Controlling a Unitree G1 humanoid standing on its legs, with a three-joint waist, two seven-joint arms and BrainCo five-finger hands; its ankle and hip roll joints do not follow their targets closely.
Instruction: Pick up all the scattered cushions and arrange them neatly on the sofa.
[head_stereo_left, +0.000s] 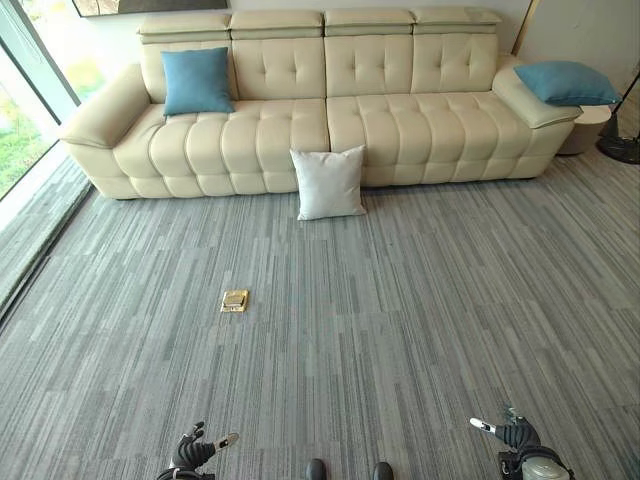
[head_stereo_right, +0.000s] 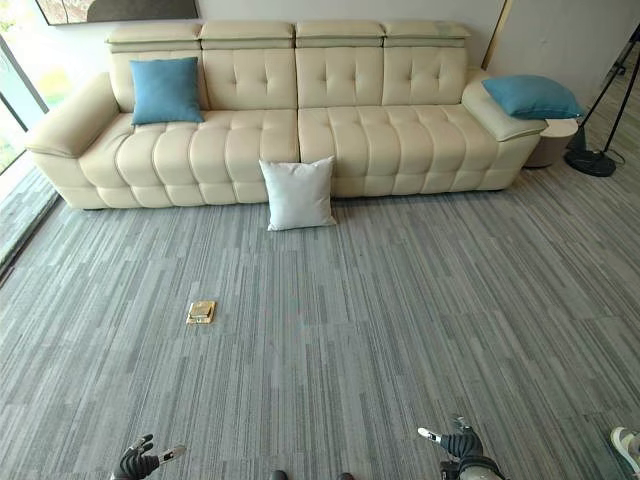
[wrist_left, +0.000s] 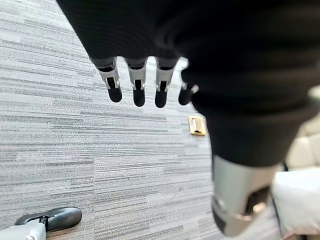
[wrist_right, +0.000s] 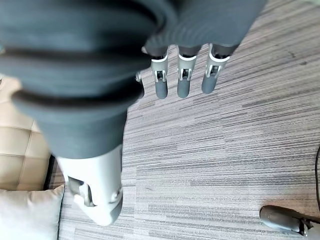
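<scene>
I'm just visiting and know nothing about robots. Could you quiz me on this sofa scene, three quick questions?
1. True or false: the white cushion lies on the sofa seat.
2. How many blue cushions are there?
3. The right-end blue cushion rests on: A) armrest B) carpet C) seat

Key:
1. False; it stands on the carpet, leaning against the sofa front.
2. Two; the other blue cushion is at the left end.
3. A

Both hands look the same: left hand (wrist_left: 145, 75) and right hand (wrist_right: 182, 70) have silver fingers, dark tips, black ribbed covers, chunky silver thumbs.
</scene>
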